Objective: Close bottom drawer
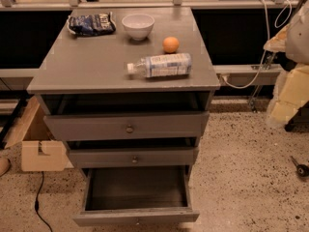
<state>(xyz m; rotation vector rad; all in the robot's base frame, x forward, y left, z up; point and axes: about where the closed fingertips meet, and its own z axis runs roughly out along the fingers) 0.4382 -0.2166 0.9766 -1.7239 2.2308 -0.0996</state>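
Wide-open bottom drawer (136, 195), gripper partly in view.

The one camera faces the front of the grey wooden cabinet (120, 129) from above its flat grey counter (96, 62), tilted downward. It stands fairly near: the open, dark-lined grey bottom drawer (137, 190) reaches the picture's lower edge. The end effector is partly in view at the right edge.

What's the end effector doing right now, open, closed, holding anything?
End effector: its state cannot be told from the camera view.
Nothing touches the bottom drawer, which stands pulled out.
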